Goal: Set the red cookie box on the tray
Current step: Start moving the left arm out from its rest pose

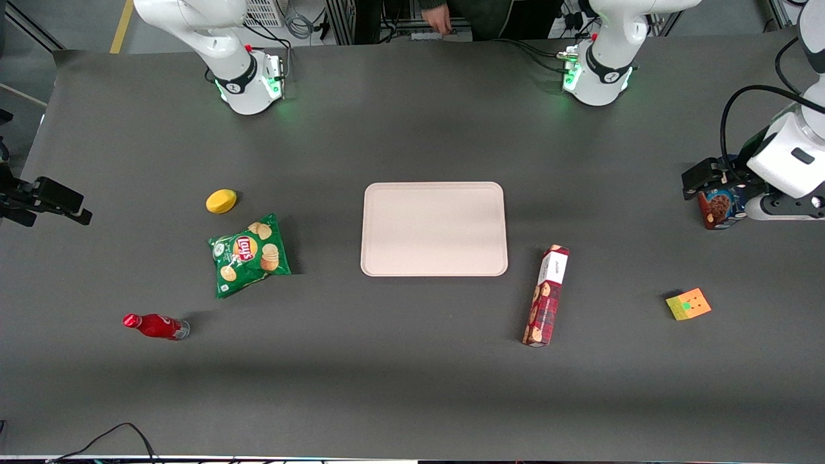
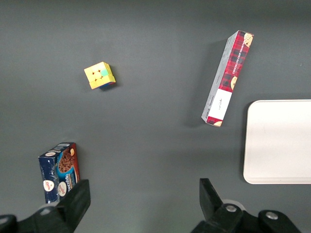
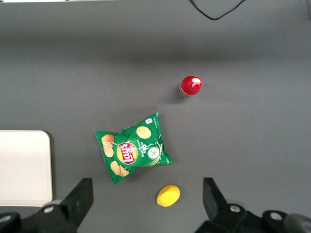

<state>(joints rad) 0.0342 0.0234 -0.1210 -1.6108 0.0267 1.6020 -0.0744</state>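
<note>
The red cookie box (image 1: pixel 546 295) lies flat on the dark table beside the tray (image 1: pixel 434 229), toward the working arm's end, its white end farther from the front camera. The tray holds nothing. Both show in the left wrist view: the box (image 2: pixel 227 77) and a part of the tray (image 2: pixel 279 141). My left gripper (image 1: pixel 704 183) hangs above the table at the working arm's end, well apart from the red box. It is open and empty (image 2: pixel 143 194).
A blue cookie box (image 1: pixel 717 209) stands under my gripper and shows in the wrist view (image 2: pixel 58 171). A coloured cube (image 1: pixel 688 303) lies nearer the front camera. A chips bag (image 1: pixel 250 254), a lemon (image 1: pixel 221 201) and a red bottle (image 1: pixel 155 326) lie toward the parked arm's end.
</note>
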